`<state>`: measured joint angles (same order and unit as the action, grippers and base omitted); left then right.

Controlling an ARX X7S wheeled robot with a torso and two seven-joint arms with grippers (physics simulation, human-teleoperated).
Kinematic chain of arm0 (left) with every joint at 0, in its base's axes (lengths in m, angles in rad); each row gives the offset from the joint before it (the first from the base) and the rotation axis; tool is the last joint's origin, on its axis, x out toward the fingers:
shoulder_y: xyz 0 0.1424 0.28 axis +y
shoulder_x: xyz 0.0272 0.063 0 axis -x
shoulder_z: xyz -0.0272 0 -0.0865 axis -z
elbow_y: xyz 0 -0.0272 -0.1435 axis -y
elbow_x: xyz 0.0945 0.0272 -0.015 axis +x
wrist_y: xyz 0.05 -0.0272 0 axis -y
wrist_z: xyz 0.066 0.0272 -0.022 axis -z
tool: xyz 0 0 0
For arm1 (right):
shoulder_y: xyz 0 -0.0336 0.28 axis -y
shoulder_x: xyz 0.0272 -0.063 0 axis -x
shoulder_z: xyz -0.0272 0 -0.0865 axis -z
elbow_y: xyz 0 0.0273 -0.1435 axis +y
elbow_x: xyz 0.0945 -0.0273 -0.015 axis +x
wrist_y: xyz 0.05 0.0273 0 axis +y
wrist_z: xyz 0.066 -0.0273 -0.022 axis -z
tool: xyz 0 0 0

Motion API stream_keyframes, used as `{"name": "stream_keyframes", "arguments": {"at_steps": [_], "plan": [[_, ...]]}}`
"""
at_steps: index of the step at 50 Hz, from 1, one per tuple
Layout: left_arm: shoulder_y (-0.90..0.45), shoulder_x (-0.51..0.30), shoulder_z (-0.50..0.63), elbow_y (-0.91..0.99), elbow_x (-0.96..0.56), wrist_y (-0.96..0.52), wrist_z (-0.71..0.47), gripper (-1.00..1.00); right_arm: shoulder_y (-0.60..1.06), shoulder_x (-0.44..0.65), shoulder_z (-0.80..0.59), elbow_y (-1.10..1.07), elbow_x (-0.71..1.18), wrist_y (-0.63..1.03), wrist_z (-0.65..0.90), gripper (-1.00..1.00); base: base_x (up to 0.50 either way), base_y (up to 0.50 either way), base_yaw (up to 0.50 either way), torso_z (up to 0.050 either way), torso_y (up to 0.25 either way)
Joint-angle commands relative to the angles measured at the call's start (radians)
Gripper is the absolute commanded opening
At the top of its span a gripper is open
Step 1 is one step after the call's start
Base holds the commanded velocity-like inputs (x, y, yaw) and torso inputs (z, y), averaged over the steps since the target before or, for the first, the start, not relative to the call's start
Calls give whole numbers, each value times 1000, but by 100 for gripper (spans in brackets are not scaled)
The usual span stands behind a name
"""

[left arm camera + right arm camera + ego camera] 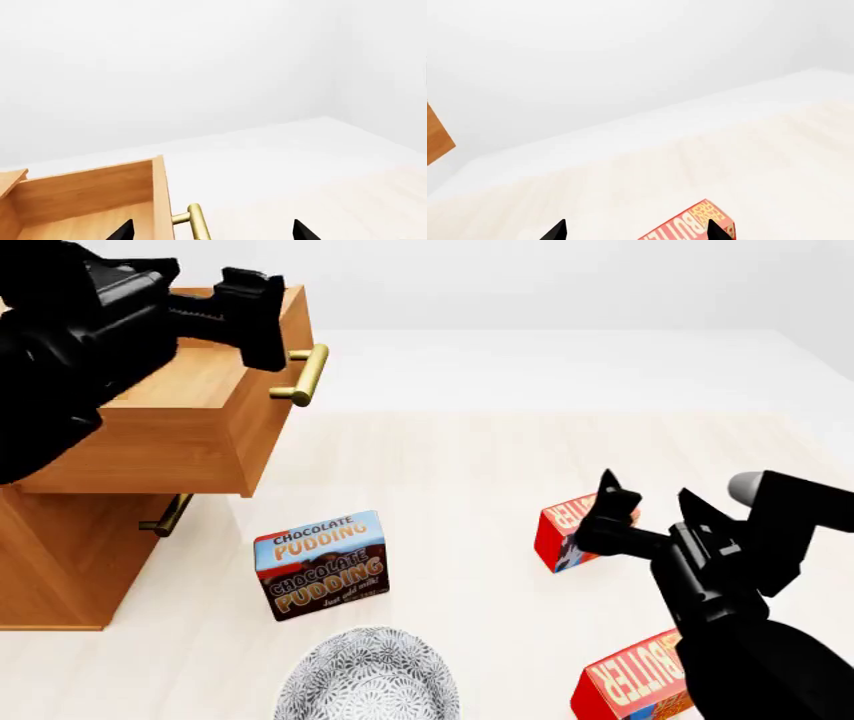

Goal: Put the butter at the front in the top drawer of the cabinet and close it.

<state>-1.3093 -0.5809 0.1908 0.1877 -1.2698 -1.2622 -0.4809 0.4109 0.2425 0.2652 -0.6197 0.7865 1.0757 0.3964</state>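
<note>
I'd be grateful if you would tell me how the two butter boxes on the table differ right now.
The far butter box lies farther from the robot, right by the right gripper, whose open fingers reach toward it; the near butter box sits at the picture's bottom edge with no gripper on it. The near butter box shows its BUTTER lettering plainly; the far butter box is partly hidden by the gripper. Both are red boxes on the table.

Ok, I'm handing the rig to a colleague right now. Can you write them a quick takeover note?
Left end effector: open, empty, over the top drawer, which is pulled out of the cabinet.
Right end effector: open, empty, hovering by the farther butter box; a second butter box lies nearer the robot.
Done: drawer opened.
Left: grasp the butter, place it in the drawer, close it.
</note>
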Motion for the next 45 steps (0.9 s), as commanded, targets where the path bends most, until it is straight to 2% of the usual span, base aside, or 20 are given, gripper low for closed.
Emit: {"name": "stream_keyframes", "arguments": {"at_steps": [1, 12, 14, 18, 21, 26, 32, 42, 45], "plan": [[403, -9, -297, 452, -36, 191, -126, 100, 11, 13, -6, -6, -11, 5, 29, 100, 0, 0, 0, 0, 0], [775, 49, -376, 768, 267, 458, 10, 100, 33, 17, -29, 18, -30, 6, 51, 100, 0, 0, 0, 0, 0], [879, 80, -379, 818, 362, 535, 43, 100, 47, 13, -30, 28, -31, 15, 65, 100, 0, 0, 0, 0, 0], [1074, 147, -330, 831, 574, 724, 164, 100, 105, 3, -32, 59, -21, 63, 106, 100, 0, 0, 0, 0, 0], [1167, 181, -277, 802, 714, 844, 219, 100, 170, -19, -16, 91, 4, 126, 153, 100, 0, 0, 0, 0, 0], [1243, 217, -240, 742, 816, 965, 261, 100, 304, -66, 19, 174, 48, 249, 243, 100, 0, 0, 0, 0, 0], [1258, 224, -229, 706, 856, 1009, 269, 100, 437, -122, 35, 272, 57, 325, 327, 100, 0, 0, 0, 0, 0], [1261, 229, -222, 670, 901, 1062, 274, 100, 578, -213, 82, 553, -14, 223, 416, 100, 0, 0, 0, 0, 0], [1258, 228, -223, 661, 903, 1066, 274, 100, 611, -240, 108, 623, 11, 165, 530, 100, 0, 0, 0, 0, 0]]}}
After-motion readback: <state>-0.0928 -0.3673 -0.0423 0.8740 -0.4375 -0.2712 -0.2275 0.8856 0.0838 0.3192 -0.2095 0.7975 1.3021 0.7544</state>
